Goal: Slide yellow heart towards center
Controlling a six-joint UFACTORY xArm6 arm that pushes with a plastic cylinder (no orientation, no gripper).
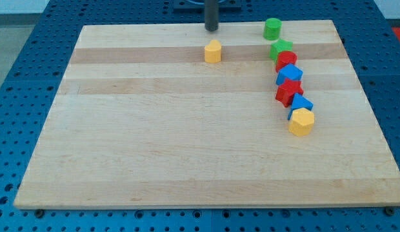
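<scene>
Upright, my tip (211, 29) stands just beyond yellow heart (213, 51).

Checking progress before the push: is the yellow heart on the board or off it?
On. The yellow heart sits on the board near its top edge, alone. My tip is just beyond it, apart.

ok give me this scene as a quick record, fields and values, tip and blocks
tip: near the view's top edge of the board, just beyond the yellow heart, apart from it
yellow heart: upper middle, alone
green cylinder: top right
right chain, top to bottom: green star, red block, blue block, red star, blue triangle, yellow hexagon
task state: heart not yet at centre
</scene>
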